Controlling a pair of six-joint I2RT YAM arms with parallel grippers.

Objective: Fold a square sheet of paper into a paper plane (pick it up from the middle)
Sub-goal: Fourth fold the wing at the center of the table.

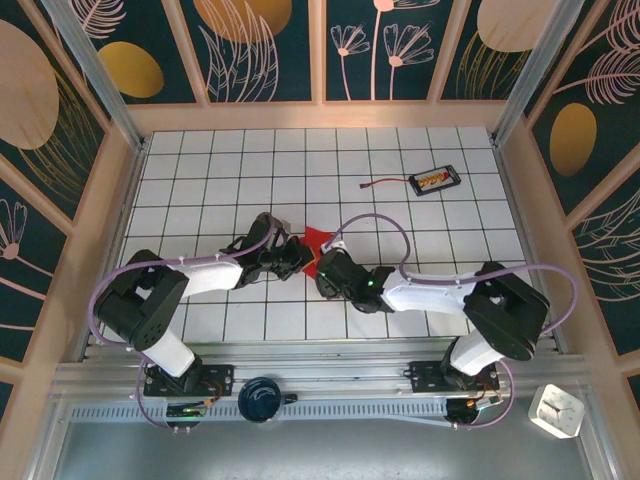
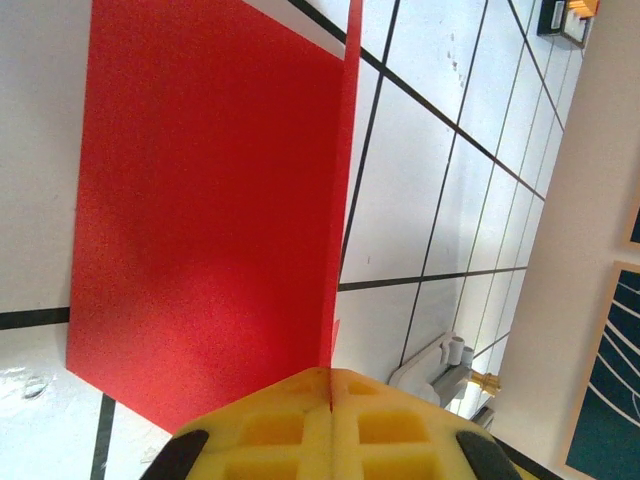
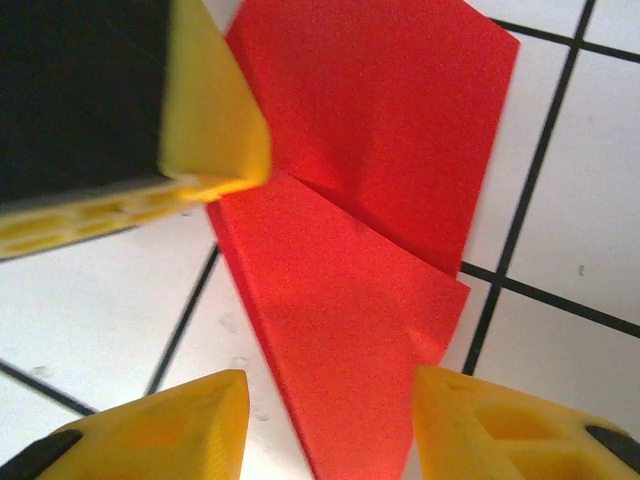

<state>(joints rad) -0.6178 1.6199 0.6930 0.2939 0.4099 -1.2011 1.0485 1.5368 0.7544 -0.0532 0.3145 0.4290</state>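
The square sheet of paper (image 1: 317, 240), bright red and partly folded, lies mid-table between my two grippers. In the left wrist view one layer of the red paper (image 2: 210, 200) rests flat on the tiles while a flap stands upright, and my left gripper (image 2: 330, 378) is shut on the lower edge of that flap. In the right wrist view the red paper (image 3: 350, 290) shows a diagonal fold with a triangular layer on top. My right gripper (image 3: 325, 430) is open, one finger on each side of the triangle's narrow end. The left gripper's yellow finger (image 3: 210, 120) shows at the upper left.
A small black tray with a cable (image 1: 434, 180) lies at the back right of the white grid table (image 1: 230, 170). Wooden walls (image 1: 115, 190) close in the table on three sides. A dark round object (image 1: 262, 398) sits on the front rail.
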